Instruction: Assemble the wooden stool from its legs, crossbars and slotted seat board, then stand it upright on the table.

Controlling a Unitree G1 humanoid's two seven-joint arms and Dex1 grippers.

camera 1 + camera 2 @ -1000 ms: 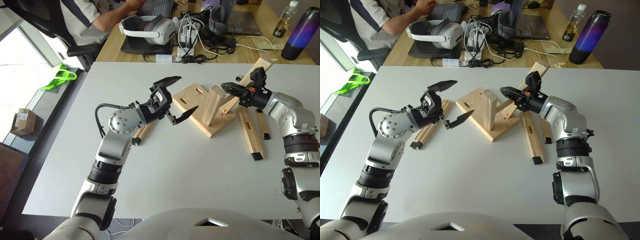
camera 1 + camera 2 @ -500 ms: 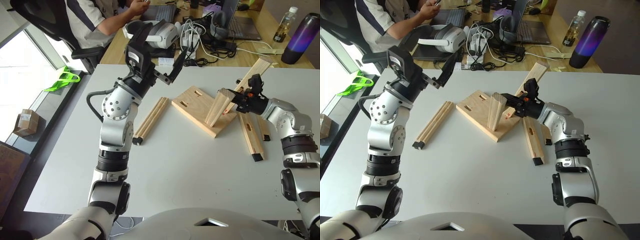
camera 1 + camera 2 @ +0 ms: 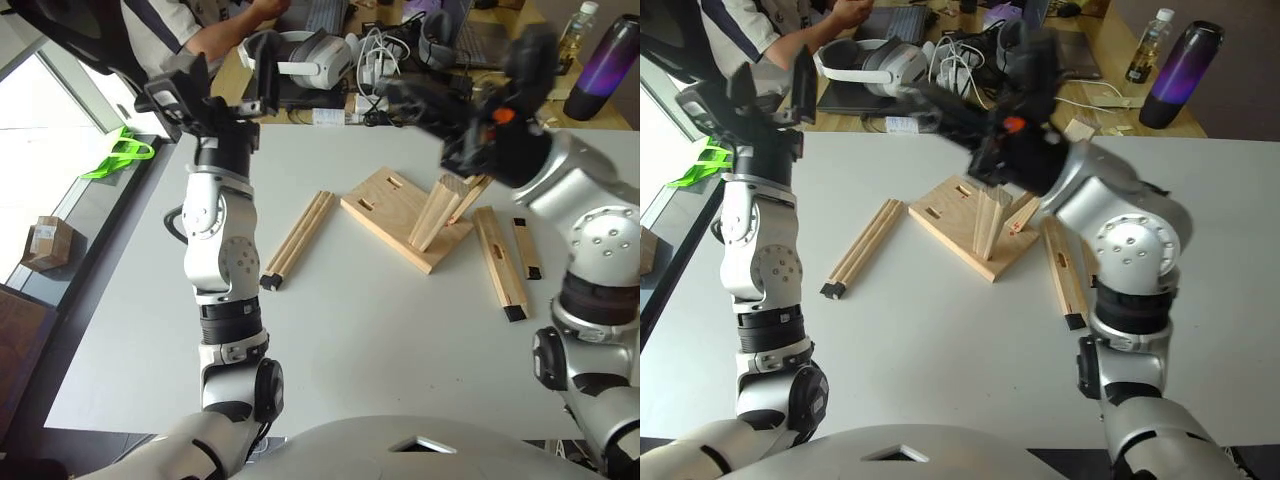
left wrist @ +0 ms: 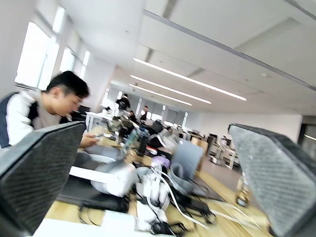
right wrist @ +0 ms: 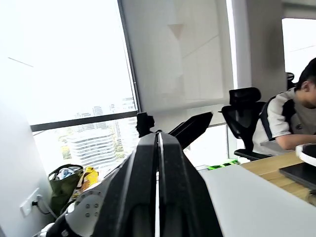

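Observation:
The slotted seat board (image 3: 385,205) lies flat on the white table (image 3: 330,340). One wooden leg (image 3: 432,212) stands tilted in it, and another piece (image 3: 470,193) leans just behind. Two sticks (image 3: 298,238) lie side by side left of the board; two more pieces (image 3: 497,265) (image 3: 522,248) lie to its right. My left gripper (image 3: 215,100) is raised high above the table's back left, open and holding nothing (image 4: 158,182). My right gripper (image 3: 400,95) hangs in the air over the back edge above the board, its fingers (image 5: 158,173) pressed together, shut on nothing.
Behind the table stands a wooden desk (image 3: 225,90) with a white headset (image 3: 300,55), cables (image 3: 385,60), laptops, a clear bottle (image 3: 580,25) and a dark flask (image 3: 605,60). A seated person is at its left end. A green bag (image 3: 120,155) lies on the ledge by the window.
My right gripper has swung up over the board, shut. My left gripper rose higher and turned toward the desk. The leg stays tilted in the board.

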